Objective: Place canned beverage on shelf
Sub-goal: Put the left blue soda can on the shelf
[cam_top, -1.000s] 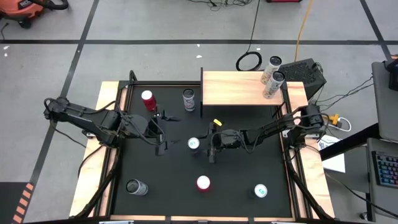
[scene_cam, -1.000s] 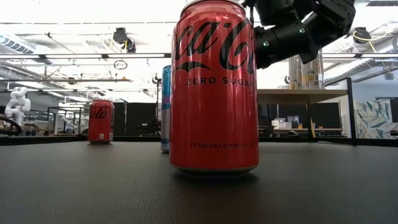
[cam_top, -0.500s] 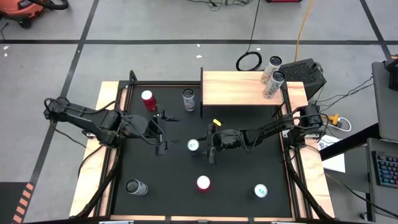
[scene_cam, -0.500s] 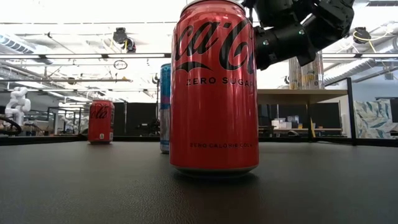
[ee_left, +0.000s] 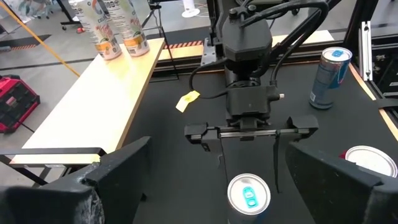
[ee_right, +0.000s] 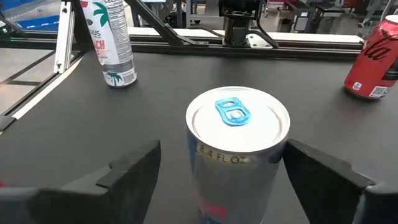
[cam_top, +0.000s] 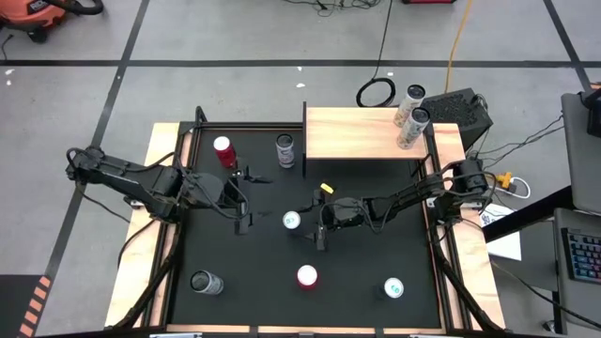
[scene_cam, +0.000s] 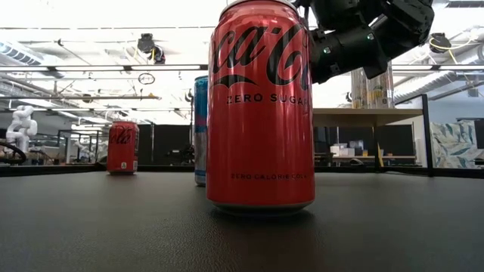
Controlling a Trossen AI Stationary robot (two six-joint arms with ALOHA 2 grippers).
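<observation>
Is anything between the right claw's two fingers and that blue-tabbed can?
Nothing. The right wrist view shows the blue-tabbed can standing between the right gripper's open fingers, gaps bare.

Blue-tabbed can's [ee_right: 238, 149] lower body cut off; label partly unreadable.

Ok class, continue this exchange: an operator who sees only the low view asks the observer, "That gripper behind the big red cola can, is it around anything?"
Observer: Yes. The right gripper is open, one finger on each side of a silver can with a blue pull tab, with gaps on both sides.
Operator: And the other arm?
Observer: The left gripper is open and empty over the black table's left half.
Operator: Anything on the shelf?
Observer: The flat pale-wood shelf carries two tall white cans at its right end.
</observation>
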